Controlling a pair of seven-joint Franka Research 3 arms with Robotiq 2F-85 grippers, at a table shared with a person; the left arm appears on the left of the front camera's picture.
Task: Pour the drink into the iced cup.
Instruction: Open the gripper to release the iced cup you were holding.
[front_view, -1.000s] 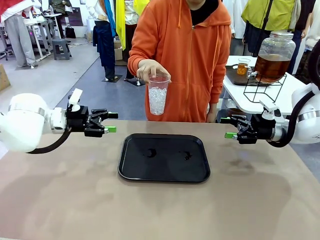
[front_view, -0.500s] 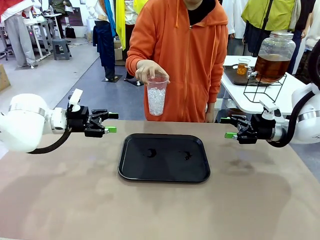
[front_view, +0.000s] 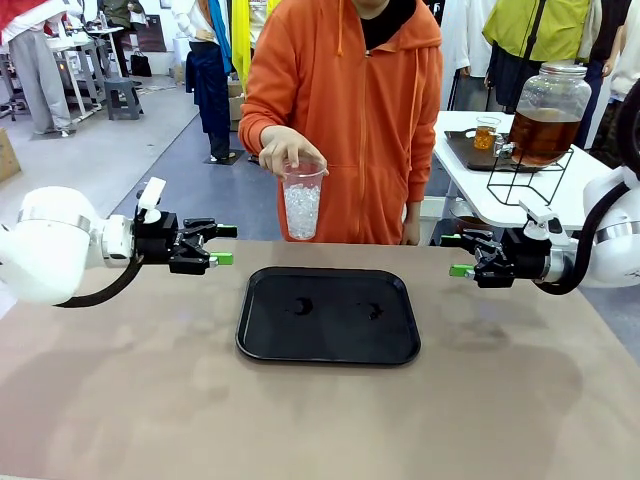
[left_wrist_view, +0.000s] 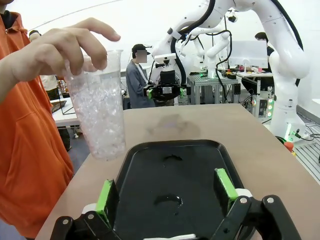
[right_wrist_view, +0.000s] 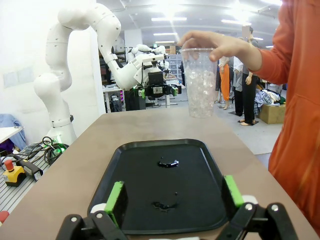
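A person in an orange hoodie holds the iced cup (front_view: 302, 205) by its rim, in the air just beyond the table's far edge. It is a clear plastic cup partly filled with ice (left_wrist_view: 100, 117) (right_wrist_view: 199, 90). The drink (front_view: 542, 133) is amber liquid in a lidded glass dispenser jar on a side table at the back right. My left gripper (front_view: 222, 245) (left_wrist_view: 166, 189) hovers open at the left of the black tray (front_view: 330, 338). My right gripper (front_view: 455, 255) (right_wrist_view: 174, 192) hovers open at the tray's right. Both grippers hold nothing.
The tray (left_wrist_view: 200, 165) carries two small wet spots (front_view: 302, 305). The jar stands on a black wire stand (front_view: 525, 180), next to a small glass of amber liquid (front_view: 486, 133) on a dark tray. Bare tabletop lies in front of the black tray.
The person's hand has brought the iced cup a little down and to the picture's left. Both arms have stayed still with their grippers open.
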